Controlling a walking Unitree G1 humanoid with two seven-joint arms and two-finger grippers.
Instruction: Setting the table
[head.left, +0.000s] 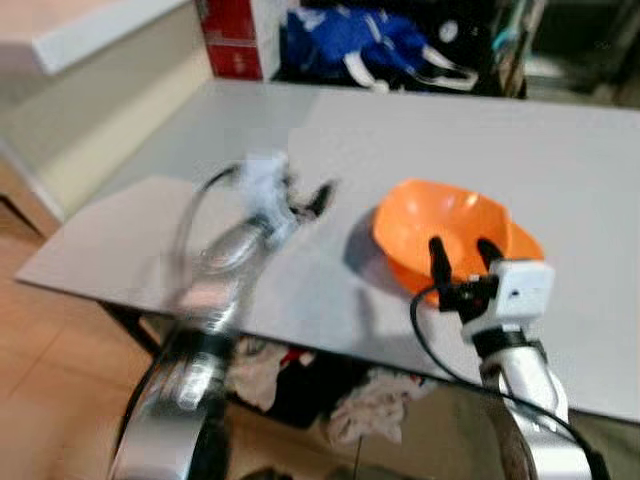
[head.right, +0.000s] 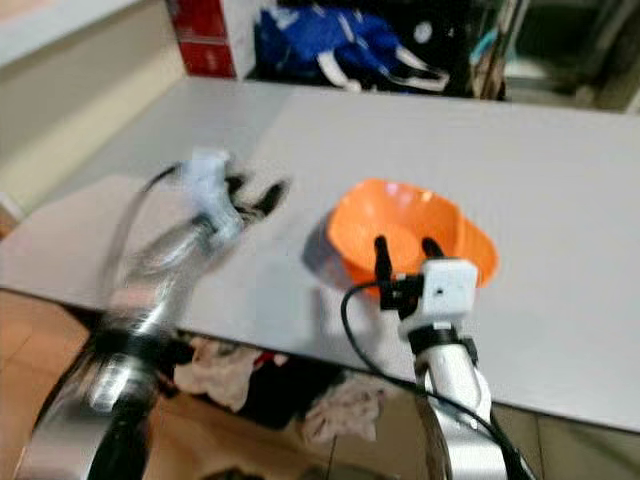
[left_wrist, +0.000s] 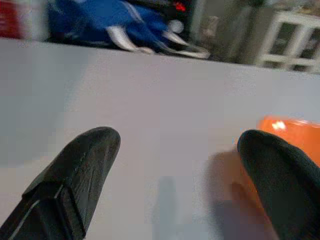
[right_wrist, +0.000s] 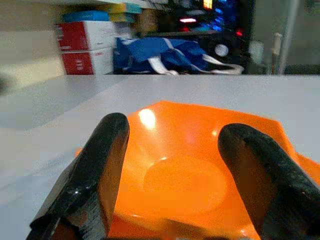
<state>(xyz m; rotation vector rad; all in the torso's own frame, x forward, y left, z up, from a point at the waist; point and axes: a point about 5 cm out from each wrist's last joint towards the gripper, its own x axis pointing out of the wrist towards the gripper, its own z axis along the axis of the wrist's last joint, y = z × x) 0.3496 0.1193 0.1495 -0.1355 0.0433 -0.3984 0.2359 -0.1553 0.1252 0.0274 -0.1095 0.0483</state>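
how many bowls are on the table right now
2. Two orange bowls, one stacked in the other, sit on the grey table near its front edge, just ahead of the right gripper. The left gripper is beside them, holding nothing.

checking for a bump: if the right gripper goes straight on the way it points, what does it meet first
Most likely the top orange bowl: the right gripper is open and aimed into it from the near rim, though the remaining gap is unclear.

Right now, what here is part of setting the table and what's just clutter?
Job:
two stacked orange bowls on the grey table
right gripper, open, at the bowls' near rim
left gripper, open, over bare table left of the bowls

Lying about:
blue bag beyond the table's far edge
red boxes
cloths on the floor under the table
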